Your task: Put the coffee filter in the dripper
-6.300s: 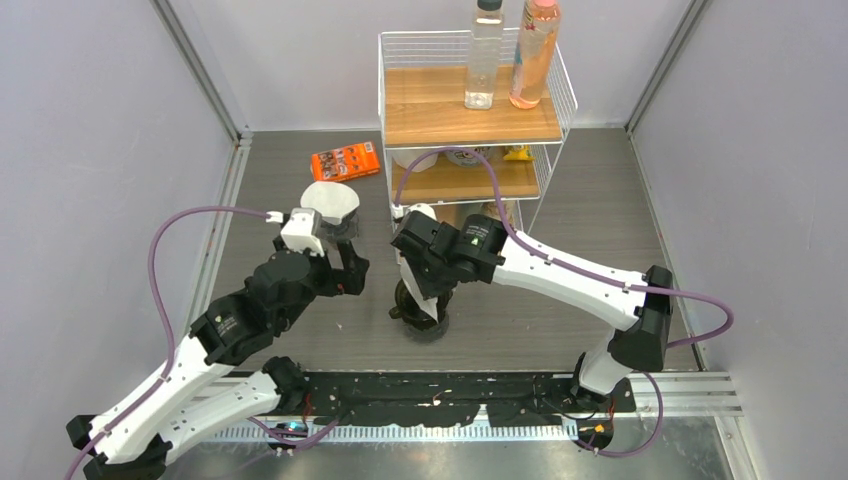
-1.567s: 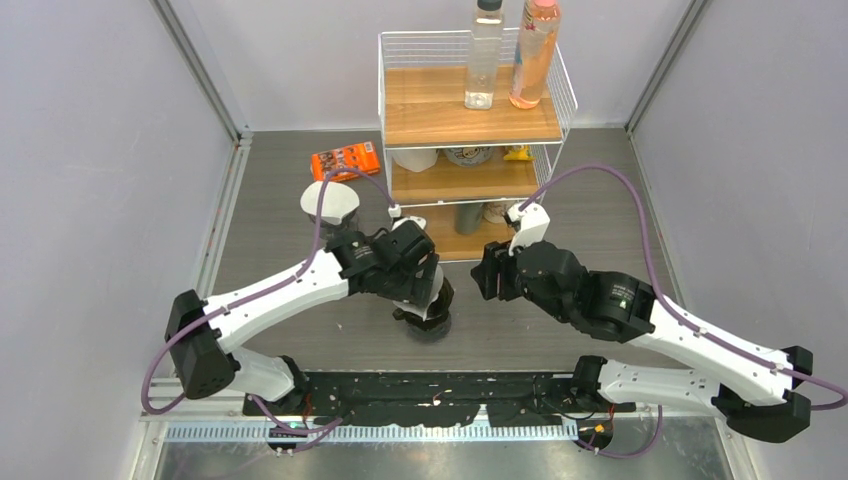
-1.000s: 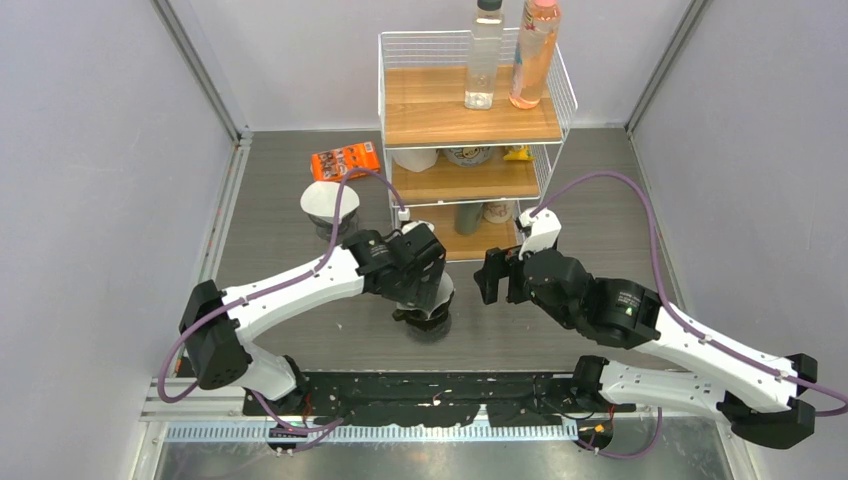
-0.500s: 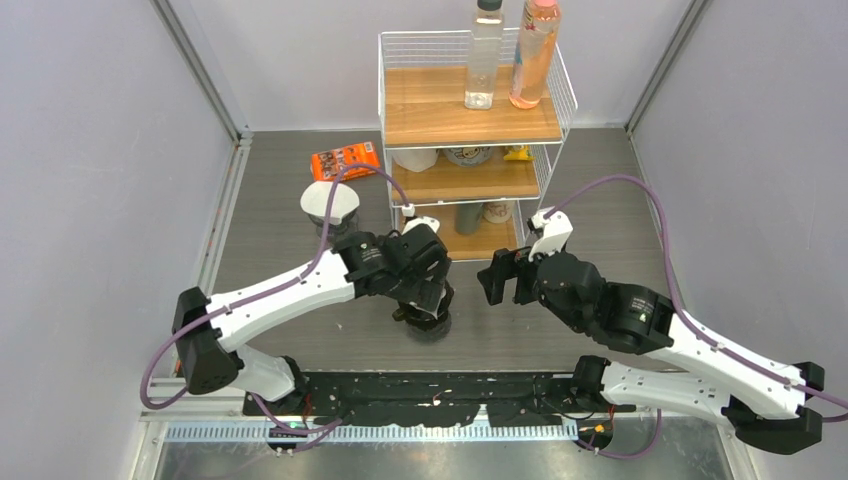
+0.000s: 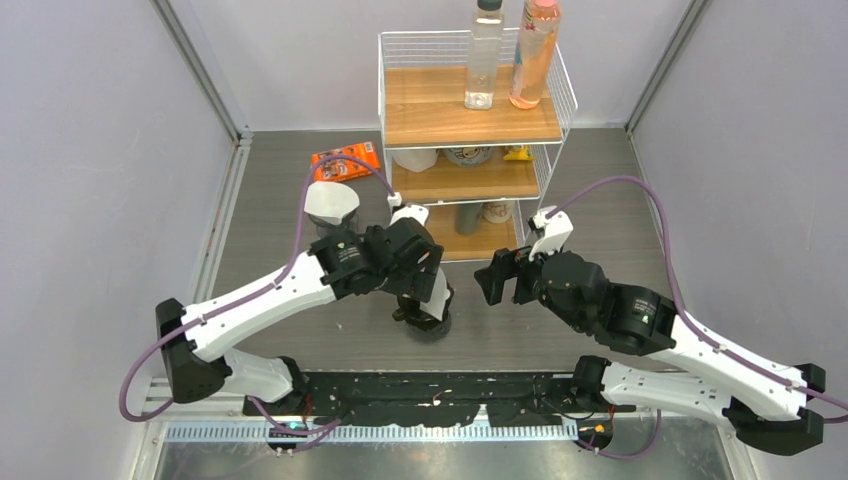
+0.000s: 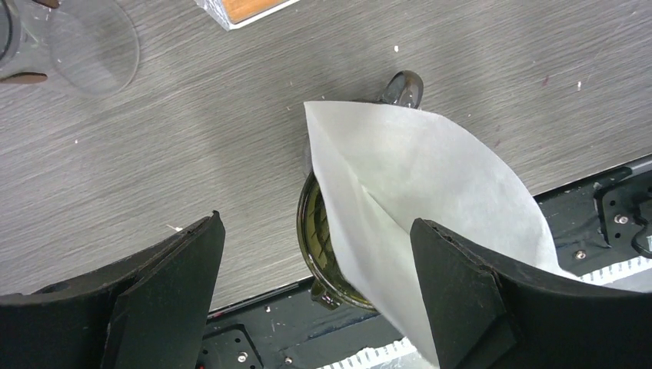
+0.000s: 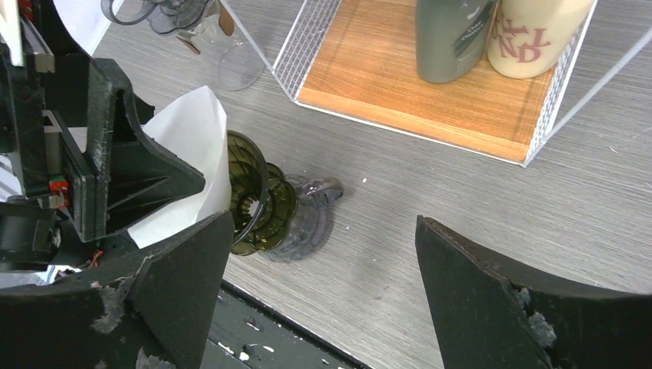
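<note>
The dark green glass dripper (image 6: 314, 231) stands on the grey floor near the front rail (image 5: 425, 322). A white paper coffee filter (image 6: 415, 184) sits tilted in it, its wide end sticking up and out over the rim (image 7: 188, 131). My left gripper (image 6: 315, 223) hangs open right above, one finger on each side of the dripper, and the filter leans against the finger on the right of the left wrist view. From the top view the left gripper (image 5: 425, 295) hides most of the filter. My right gripper (image 5: 505, 283) is open and empty, right of the dripper (image 7: 257, 200).
A wire rack with wooden shelves (image 5: 470, 110) stands behind, two bottles on top, a cup (image 7: 538, 34) and a can (image 7: 454, 31) on its lowest shelf. A clear glass stand holding another white filter (image 5: 332, 203) and an orange packet (image 5: 345, 160) lie at the back left.
The left arm's elbow has swung out to the left while its gripper stayed open over the dripper. The right gripper has drifted slightly right. Earlier, the right gripper was at the dripper with the filter.
</note>
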